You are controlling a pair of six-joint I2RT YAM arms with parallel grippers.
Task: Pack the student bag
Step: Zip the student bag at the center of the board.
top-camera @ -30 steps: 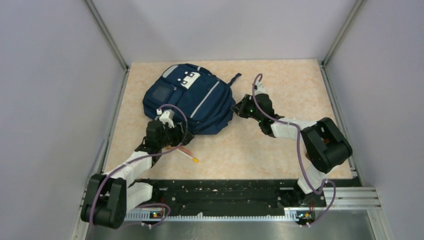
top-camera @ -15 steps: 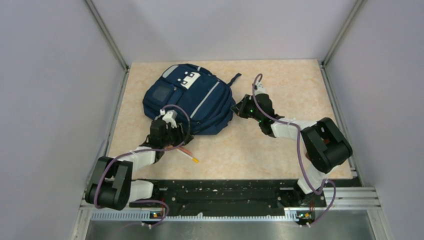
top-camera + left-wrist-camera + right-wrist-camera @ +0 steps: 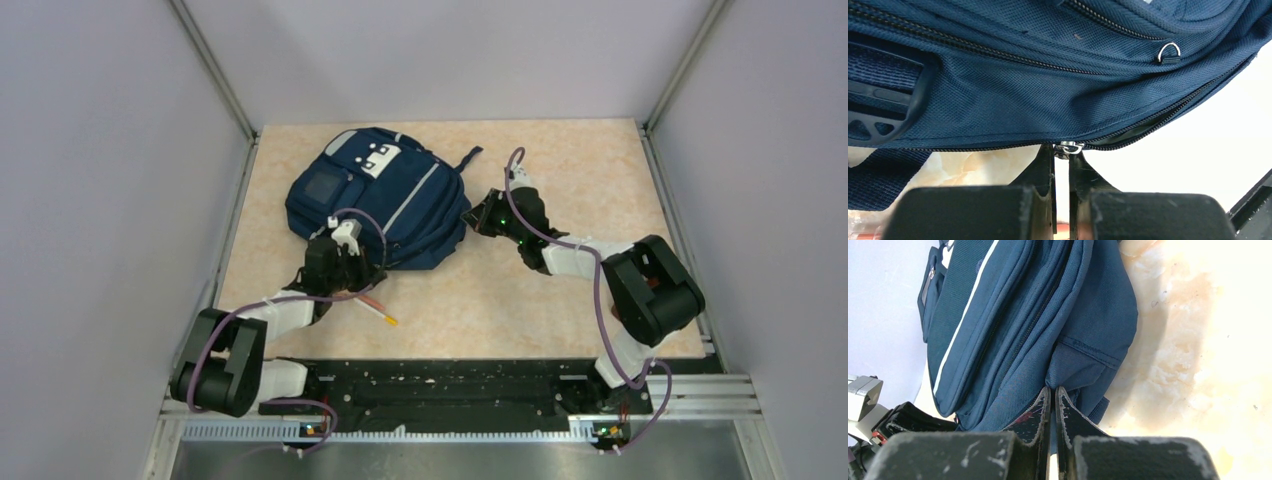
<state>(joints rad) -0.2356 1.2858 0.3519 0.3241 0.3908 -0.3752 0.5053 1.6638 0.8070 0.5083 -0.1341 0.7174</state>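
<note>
**Colleague:** Where's the bag sitting?

**Operator:** The student bag (image 3: 375, 195) lies flat on the table (image 3: 560, 160), front pocket up, towards the far left. I've got an arm at each of its near corners.

**Colleague:** Why two arms on one bag?

**Operator:** One anchors and one works. My right gripper (image 3: 1053, 390) is at the bag's right side with its jaws pressed together. They look pinched on a fold of the side fabric, so the bag shouldn't slide when I tug elsewhere.

**Colleague:** And the left?

**Operator:** My left gripper (image 3: 1062, 150) is at the near edge, jaws narrowed to a slit. The silver zip pull (image 3: 1068, 148) sits right between the tips. I read that as a grip on the pull.

**Colleague:** Is the zip open?

**Operator:** Partly. On one side of the pull the teeth gape and pale lining shows. On the other side they're meshed. I judge the next step is running the pull along that seam to widen the mouth.

**Colleague:** Anything to pack?

**Operator:** A pencil (image 3: 378, 309) lies on the table just beside my left arm, apart from the bag.
</note>
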